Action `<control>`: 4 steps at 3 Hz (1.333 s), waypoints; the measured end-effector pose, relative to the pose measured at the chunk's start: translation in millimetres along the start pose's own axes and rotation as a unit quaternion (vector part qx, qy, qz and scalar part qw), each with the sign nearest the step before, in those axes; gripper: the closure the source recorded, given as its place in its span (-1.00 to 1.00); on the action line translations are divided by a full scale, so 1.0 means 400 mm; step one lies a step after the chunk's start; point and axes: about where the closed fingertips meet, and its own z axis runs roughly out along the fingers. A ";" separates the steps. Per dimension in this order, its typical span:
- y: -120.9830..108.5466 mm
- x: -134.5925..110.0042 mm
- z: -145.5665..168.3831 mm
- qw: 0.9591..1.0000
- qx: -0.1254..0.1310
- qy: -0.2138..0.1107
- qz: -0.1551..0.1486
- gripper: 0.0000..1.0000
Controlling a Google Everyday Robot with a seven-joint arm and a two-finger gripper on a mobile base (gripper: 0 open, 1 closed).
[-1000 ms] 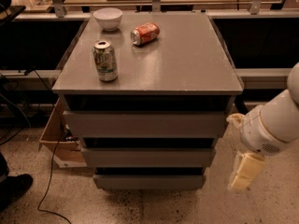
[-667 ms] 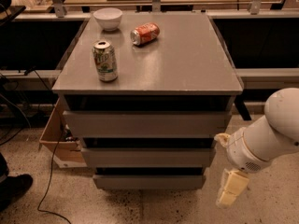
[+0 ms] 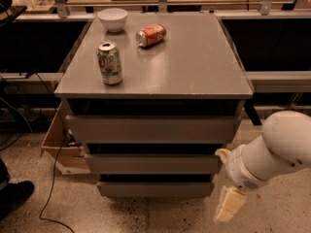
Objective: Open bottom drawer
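The grey cabinet (image 3: pixel 155 62) has three handleless flat-front drawers stacked under its top. The bottom drawer (image 3: pixel 155 189) is the narrowest and lowest, its front standing a little out from the cabinet base near the floor. Its inside is hidden. My gripper (image 3: pixel 229 204) hangs from the white arm (image 3: pixel 272 152) at the lower right. It is just right of the bottom drawer's right end, close to the floor, and apart from the drawer front.
A green soda can (image 3: pixel 110 63) stands upright on the cabinet top, a red can (image 3: pixel 151 35) lies on its side, and a white bowl (image 3: pixel 112 19) sits at the back. A cardboard box (image 3: pixel 60 144) and cables lie left of the cabinet. A dark shoe (image 3: pixel 14 194) is at the lower left.
My arm and gripper have moved left and down, closer to the lower right corner of the cabinet. The drawers and the cans have not moved.
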 end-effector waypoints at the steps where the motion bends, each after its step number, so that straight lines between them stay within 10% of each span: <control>1: 0.037 0.011 0.176 0.999 -0.006 -0.037 -0.003 -1.00; 4: 0.004 -0.003 0.573 0.994 0.003 -0.106 -0.037 -1.00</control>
